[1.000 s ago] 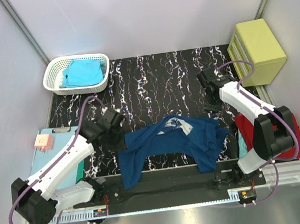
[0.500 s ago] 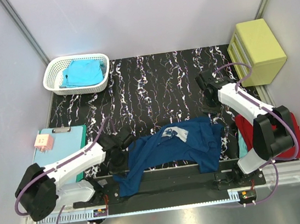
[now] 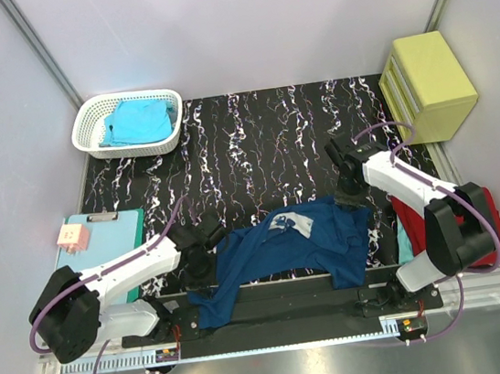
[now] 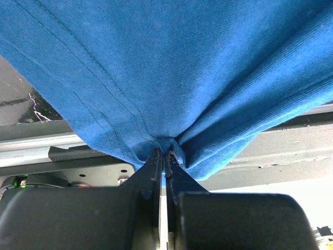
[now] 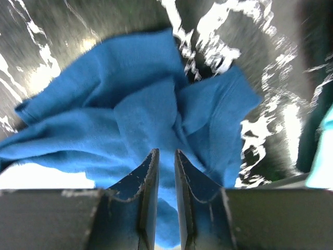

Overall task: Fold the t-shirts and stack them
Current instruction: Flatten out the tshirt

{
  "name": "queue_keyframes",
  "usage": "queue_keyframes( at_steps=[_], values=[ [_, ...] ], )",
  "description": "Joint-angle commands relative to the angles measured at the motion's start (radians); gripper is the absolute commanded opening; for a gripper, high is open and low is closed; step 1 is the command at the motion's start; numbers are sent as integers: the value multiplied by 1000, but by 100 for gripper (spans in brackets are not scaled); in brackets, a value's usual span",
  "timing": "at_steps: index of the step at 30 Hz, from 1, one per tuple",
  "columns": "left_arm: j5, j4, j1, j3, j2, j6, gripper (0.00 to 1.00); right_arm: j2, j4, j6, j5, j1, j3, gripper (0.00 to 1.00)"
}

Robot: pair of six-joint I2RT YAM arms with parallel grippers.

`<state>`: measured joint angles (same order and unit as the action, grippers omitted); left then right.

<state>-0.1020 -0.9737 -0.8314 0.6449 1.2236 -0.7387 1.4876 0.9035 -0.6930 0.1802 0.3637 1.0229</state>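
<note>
The navy blue t-shirt (image 3: 308, 244) lies crumpled near the table's front edge, its pale print (image 3: 294, 224) facing up. My left gripper (image 3: 201, 255) is at the shirt's left end, shut on a pinched fold of the cloth (image 4: 182, 67), which bunches at the fingertips of that gripper (image 4: 165, 152). My right gripper (image 3: 350, 192) hovers over the shirt's right edge. In its wrist view my right gripper (image 5: 166, 153) has its jaws a narrow gap apart, with nothing between them and the blue cloth (image 5: 130, 120) below.
A white basket (image 3: 86, 133) at the back left holds a turquoise t-shirt (image 3: 138, 120). A red t-shirt (image 3: 499, 235) lies by the right arm's base. A teal clipboard (image 3: 100, 239) sits at the left edge and a yellow drawer box (image 3: 430, 80) at the back right.
My left gripper has dragged the shirt's left side toward the front left. My right gripper has slid down and left to the shirt's right edge.
</note>
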Motion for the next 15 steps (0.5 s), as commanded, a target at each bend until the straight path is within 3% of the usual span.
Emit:
queue_keyframes(
  at_steps=[1, 5, 12, 15],
  values=[
    [-24, 4, -5, 10, -7, -8, 0, -4, -48, -59, -91, 12, -40, 25],
    [-22, 3, -6, 9, -10, -8, 0, -4, -43, -65, -48, 14, -31, 27],
    [-22, 1, -5, 12, -7, -5, 0, 8, 11, -42, 131, 14, 66, 51],
    [-24, 1, -5, 13, -7, -4, 0, 29, 21, -36, 160, 12, 92, 53]
  ],
)
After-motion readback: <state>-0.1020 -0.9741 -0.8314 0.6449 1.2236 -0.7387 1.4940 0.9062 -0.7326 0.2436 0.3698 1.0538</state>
